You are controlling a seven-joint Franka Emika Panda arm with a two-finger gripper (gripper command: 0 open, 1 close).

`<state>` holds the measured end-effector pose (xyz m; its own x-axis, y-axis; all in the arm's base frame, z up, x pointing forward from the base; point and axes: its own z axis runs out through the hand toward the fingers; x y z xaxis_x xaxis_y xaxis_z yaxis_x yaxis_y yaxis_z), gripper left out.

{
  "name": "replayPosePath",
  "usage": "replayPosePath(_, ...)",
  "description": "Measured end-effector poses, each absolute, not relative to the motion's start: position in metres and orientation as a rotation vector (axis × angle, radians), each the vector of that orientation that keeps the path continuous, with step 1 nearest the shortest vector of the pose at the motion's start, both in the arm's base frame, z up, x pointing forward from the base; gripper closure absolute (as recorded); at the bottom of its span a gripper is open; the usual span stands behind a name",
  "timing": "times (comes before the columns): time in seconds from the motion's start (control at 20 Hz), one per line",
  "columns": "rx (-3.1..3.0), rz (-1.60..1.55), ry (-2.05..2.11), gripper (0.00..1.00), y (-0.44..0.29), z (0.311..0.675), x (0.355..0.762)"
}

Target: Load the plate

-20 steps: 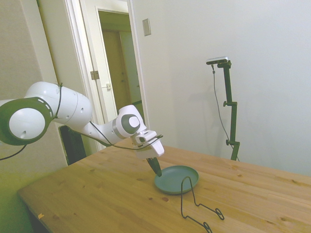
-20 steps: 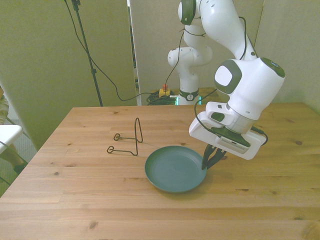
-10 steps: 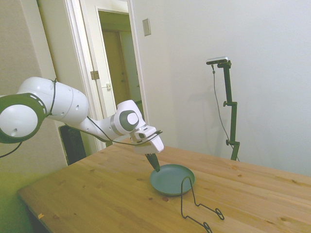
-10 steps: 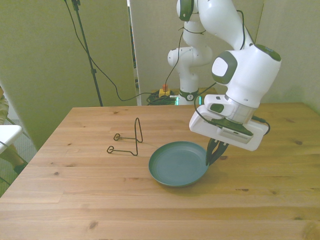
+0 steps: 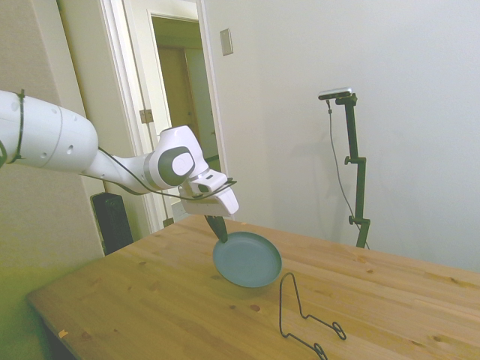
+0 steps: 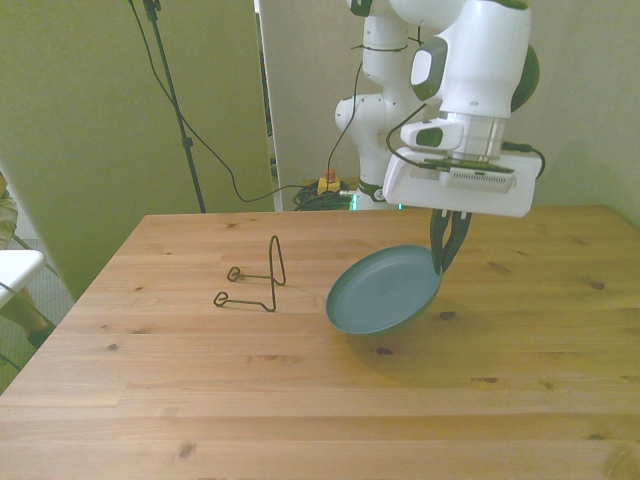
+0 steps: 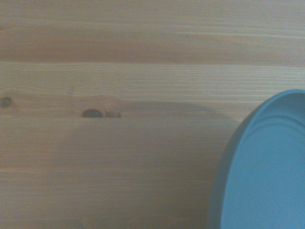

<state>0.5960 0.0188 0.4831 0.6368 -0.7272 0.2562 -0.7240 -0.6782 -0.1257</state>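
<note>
The teal plate (image 5: pixel 247 259) (image 6: pixel 385 290) (image 7: pixel 267 171) hangs tilted in the air above the wooden table (image 6: pixel 300 400), clear of the surface. My gripper (image 5: pixel 219 229) (image 6: pixel 443 258) is shut on the plate's rim at its upper edge, on the front view's right. The plate's hollow face shows in the front view. A thin black wire stand (image 5: pixel 300 315) (image 6: pixel 258 280) rests on the table, to the plate's left in the front view and a short way from it.
A person's sleeve and a white object (image 6: pixel 10 270) show at the front view's left edge. Cables and a red button box (image 6: pixel 328 186) lie behind the table's far edge. A doorway (image 5: pixel 180 112) stands beyond the table in the side view.
The gripper has risen with the plate pinched at its rim. The plate has left the table, tipped up steeply and moved slightly to the front view's right.
</note>
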Motion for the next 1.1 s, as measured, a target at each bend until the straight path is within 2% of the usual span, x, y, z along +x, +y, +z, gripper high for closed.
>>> replayPosePath(0.25,-2.753,-0.471,1.080,1.00,0.012,0.537,0.556)
replayPosePath(0.45,-2.725,-0.435,0.908,1.00,0.000,0.563,0.518)
replayPosePath(0.7,-2.689,-0.391,0.784,1.00,-0.025,0.579,0.490)
replayPosePath(1.1,-2.673,-0.394,0.780,1.00,-0.044,0.581,0.488)
